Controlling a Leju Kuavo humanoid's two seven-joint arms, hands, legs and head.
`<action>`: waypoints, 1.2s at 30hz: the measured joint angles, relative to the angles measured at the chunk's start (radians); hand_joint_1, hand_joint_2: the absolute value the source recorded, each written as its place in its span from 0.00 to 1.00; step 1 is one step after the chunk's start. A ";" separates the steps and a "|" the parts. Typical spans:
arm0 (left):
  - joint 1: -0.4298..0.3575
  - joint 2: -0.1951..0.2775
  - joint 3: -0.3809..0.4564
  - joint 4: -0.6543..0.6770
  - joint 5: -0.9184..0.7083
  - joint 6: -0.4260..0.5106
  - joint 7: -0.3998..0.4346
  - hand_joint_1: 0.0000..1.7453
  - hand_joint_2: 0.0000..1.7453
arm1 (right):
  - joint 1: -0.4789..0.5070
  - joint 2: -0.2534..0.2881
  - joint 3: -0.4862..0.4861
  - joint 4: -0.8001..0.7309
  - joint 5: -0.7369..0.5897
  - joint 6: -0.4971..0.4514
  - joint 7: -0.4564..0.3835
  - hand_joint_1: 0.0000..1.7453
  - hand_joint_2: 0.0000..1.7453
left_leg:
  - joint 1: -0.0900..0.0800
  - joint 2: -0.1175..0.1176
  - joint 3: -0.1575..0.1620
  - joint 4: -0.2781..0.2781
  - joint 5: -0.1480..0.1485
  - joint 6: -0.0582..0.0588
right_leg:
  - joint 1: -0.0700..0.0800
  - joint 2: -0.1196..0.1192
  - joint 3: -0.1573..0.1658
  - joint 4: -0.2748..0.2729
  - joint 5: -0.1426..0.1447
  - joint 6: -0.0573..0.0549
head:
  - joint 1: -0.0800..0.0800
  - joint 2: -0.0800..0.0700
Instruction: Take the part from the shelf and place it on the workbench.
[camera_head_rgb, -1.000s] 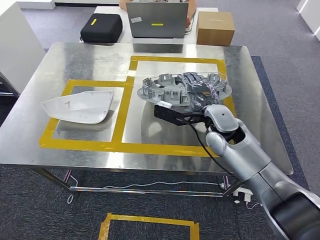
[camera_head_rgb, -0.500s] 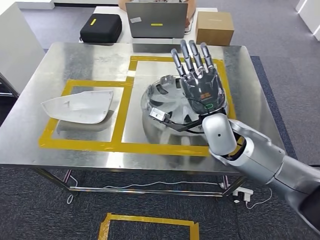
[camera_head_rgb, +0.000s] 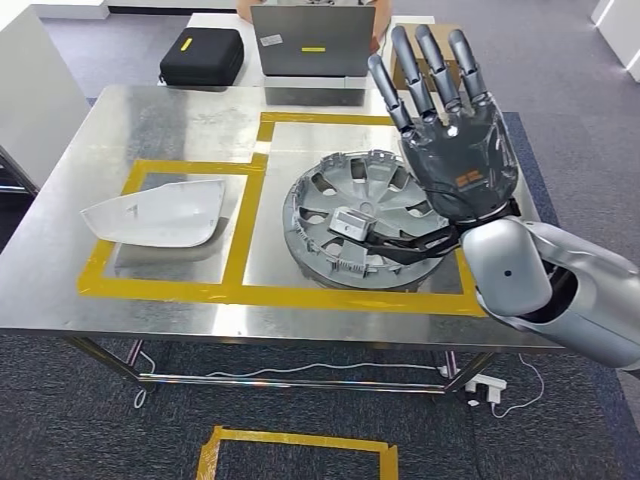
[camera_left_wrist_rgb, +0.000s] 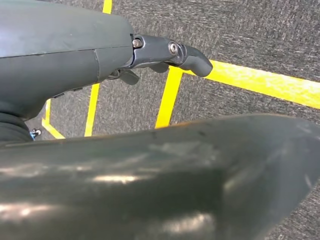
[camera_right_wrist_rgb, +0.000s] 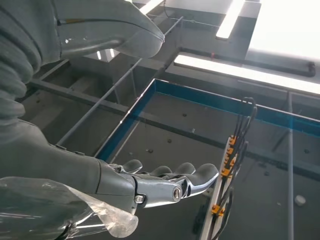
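Silver-grey wheel cover (camera_head_rgb: 361, 222) lies flat on the steel workbench (camera_head_rgb: 151, 120), centre-right of the head view, inside yellow tape; right hand (camera_head_rgb: 453, 140) raised above it, fingers spread, empty. Left wrist view – left hand (camera_left_wrist_rgb: 170, 52) apparently holds nothing, over carpet. Right wrist view – fingers (camera_right_wrist_rgb: 170, 180) extended.

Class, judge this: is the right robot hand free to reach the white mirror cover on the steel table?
Probably yes: the right robot hand is open above the table, and nothing covers the white mirror cover.

Place: workshop/lab | steel workbench (camera_head_rgb: 151, 120) with yellow tape zones (camera_head_rgb: 249, 200) | carpet floor (camera_head_rgb: 75, 420) | laptop (camera_head_rgb: 313, 40)
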 joint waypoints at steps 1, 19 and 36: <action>0.000 0.000 0.000 0.000 0.000 0.000 -0.001 0.00 0.00 | 0.004 -0.008 -0.004 -0.013 0.000 -0.005 0.000 0.00 1.00 | 0.000 0.000 0.000 0.000 0.000 0.000 | 0.000 0.000 0.000 0.000 0.000 0.000 | 0.000 0.000; -0.006 -0.005 0.000 0.000 0.000 0.003 -0.003 0.00 0.00 | 0.129 -0.091 -0.148 -0.141 0.000 -0.048 0.000 0.00 1.00 | 0.009 0.003 0.006 -0.022 0.019 0.038 | -0.012 0.031 -0.122 0.263 -0.128 0.034 | 0.002 0.000; -0.009 -0.013 0.000 0.000 0.021 0.026 -0.008 0.00 0.00 | 0.321 -0.130 -0.303 -0.216 0.000 -0.120 0.000 0.00 1.00 | 0.009 -0.047 -0.064 0.261 -0.154 -0.005 | 0.000 0.034 -0.060 0.017 0.044 -0.027 | -0.003 0.000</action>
